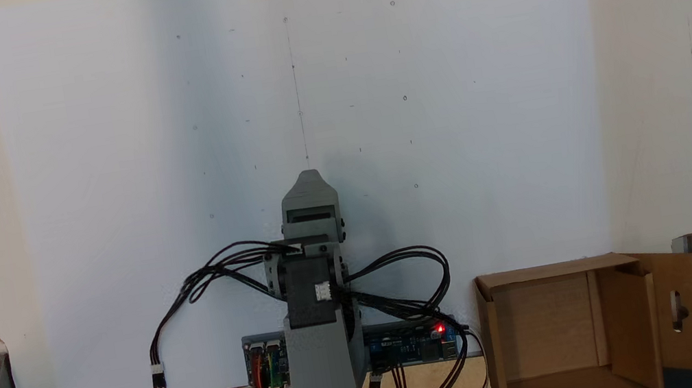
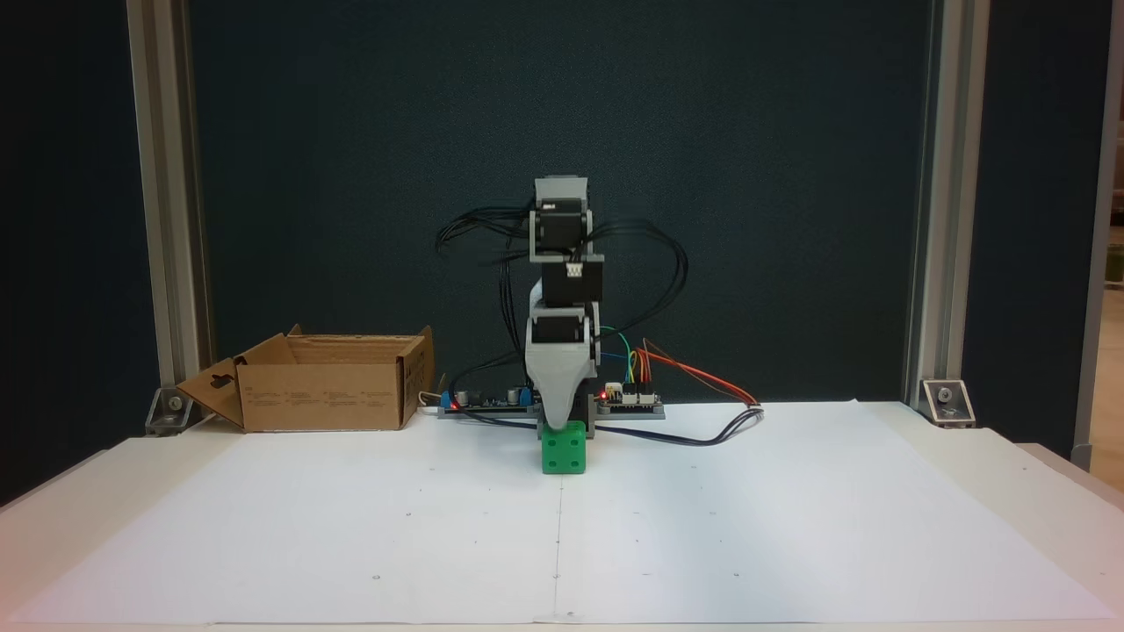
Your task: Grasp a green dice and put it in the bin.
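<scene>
Right now my claw [image 2: 560, 423] points straight down and its gray tip touches the top of the green dice [image 2: 563, 448], which sits on the white paper [image 2: 351, 527] just in front of my base, but my two fingers line up one behind the other, so I cannot tell if they are spread or squeezed on it. Over by the dark back wall the bin [image 2: 327, 384] stands well apart from the dice, on the left in one fixed view and at the lower right [image 1: 573, 331] in the other, with its flaps open and one flap showing a slot hole.
</scene>
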You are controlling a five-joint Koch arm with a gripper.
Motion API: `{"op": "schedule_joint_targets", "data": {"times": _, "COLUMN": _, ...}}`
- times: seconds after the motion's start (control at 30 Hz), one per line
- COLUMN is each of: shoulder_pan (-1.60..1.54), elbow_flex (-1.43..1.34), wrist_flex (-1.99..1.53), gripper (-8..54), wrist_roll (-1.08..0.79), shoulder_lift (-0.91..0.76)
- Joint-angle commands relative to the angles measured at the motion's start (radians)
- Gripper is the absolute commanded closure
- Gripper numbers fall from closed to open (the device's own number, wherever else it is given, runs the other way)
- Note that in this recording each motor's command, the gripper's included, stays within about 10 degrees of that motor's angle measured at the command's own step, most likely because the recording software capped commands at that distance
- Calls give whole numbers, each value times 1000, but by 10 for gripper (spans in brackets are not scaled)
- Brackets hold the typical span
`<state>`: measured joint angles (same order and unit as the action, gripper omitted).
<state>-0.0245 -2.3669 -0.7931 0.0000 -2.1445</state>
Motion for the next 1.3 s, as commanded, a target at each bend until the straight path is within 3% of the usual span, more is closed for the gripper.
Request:
{"op": "schedule_joint_targets", "data": {"times": 0.0, "shoulder_pan": -8, "elbow_flex": 12, "wrist_flex": 43, "gripper": 20, "wrist_roll": 28, "shoulder_lift": 25}}
{"op": "schedule_joint_targets", "data": {"times": 1.27, "shoulder_pan": -58, "elbow_flex": -66, "wrist_flex": 170, "gripper": 24, "wrist_roll": 156, "shoulder_lift": 166}}
